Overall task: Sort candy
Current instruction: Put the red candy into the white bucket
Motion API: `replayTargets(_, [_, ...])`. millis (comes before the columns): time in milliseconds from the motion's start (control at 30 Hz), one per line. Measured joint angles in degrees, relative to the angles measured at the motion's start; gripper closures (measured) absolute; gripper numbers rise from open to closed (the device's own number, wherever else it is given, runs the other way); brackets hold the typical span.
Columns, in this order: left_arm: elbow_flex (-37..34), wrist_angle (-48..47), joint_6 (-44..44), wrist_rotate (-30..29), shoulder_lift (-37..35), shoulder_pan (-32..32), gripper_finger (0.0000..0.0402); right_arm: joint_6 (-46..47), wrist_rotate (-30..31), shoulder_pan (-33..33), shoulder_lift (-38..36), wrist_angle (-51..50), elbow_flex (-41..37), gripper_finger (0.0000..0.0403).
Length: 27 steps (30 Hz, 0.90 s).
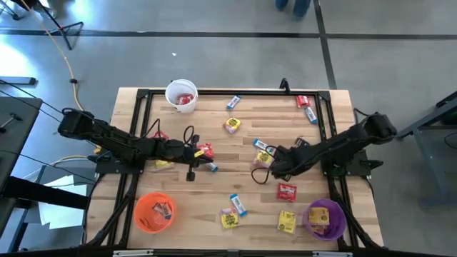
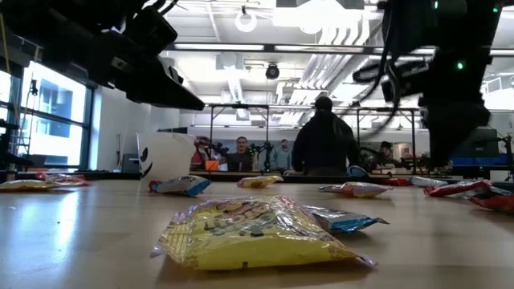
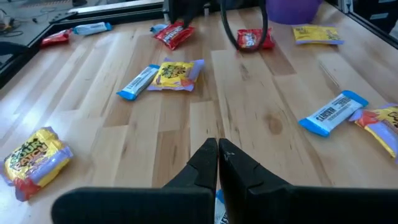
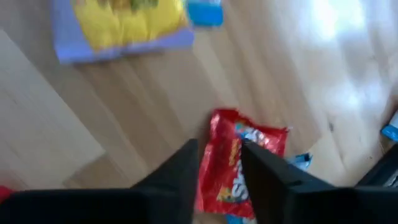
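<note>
Small wrapped candies lie scattered flat on the wooden table (image 1: 178, 189): red packets (image 1: 287, 190), yellow packets (image 1: 286, 220) and blue-and-white bars (image 1: 238, 205). My right gripper (image 4: 219, 152) reaches in from the table's right to the middle (image 1: 258, 165) and is partly open above a red packet (image 4: 239, 168). A yellow packet (image 4: 124, 22) and a blue bar (image 4: 205, 12) lie just past it. My left gripper (image 3: 217, 148), shut and holding nothing I can see, hangs over the table's left-middle (image 1: 198, 152), beside a red packet (image 1: 206, 150) and a blue bar (image 1: 212, 168). My right gripper has the red packet below its two parted fingers, not gripped. The packet's far end (image 4: 261, 134) sticks out past the fingertips. In the right wrist view the packet (image 3: 174, 34) sits tilted under the gripper. It is lying on the table.
Three cups stand near the edges: a white cup (image 1: 181, 95) at the far left with red candy inside, an orange cup (image 1: 154, 212) at the near left, and a purple cup (image 1: 326, 218) at the near right. People stand in the room beyond the table (image 2: 325, 136).
</note>
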Motion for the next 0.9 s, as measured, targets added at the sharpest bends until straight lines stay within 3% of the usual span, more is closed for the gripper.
replayTargets(233, [0.00,-0.91,-0.82,0.11,0.00,-0.11,0.0401,-1.86,-2.81,4.65,9.50,-4.65,0.02,0.0165])
replayTargets(433, [0.00,-0.91,-0.82,0.11,0.02,-0.13,0.0401,0.24,2.49,8.38,15.62,-8.55,0.35,0.0158])
replayTargets(667, [0.00,-0.95,-0.82,0.11,0.04,-0.13,0.0401,0.65,6.94,7.27,18.82,-11.88,-0.07,0.0217])
replayTargets(800, [0.01,-1.02,-0.82,0.11,0.04,-0.13,0.0401,0.47,6.44,5.39,19.46,-12.01,-0.07,0.0291])
replayTargets(900, [0.02,-1.06,-0.82,0.11,0.04,-0.13,0.0401,-0.96,6.41,5.01,19.41,-11.67,-0.03,0.0368])
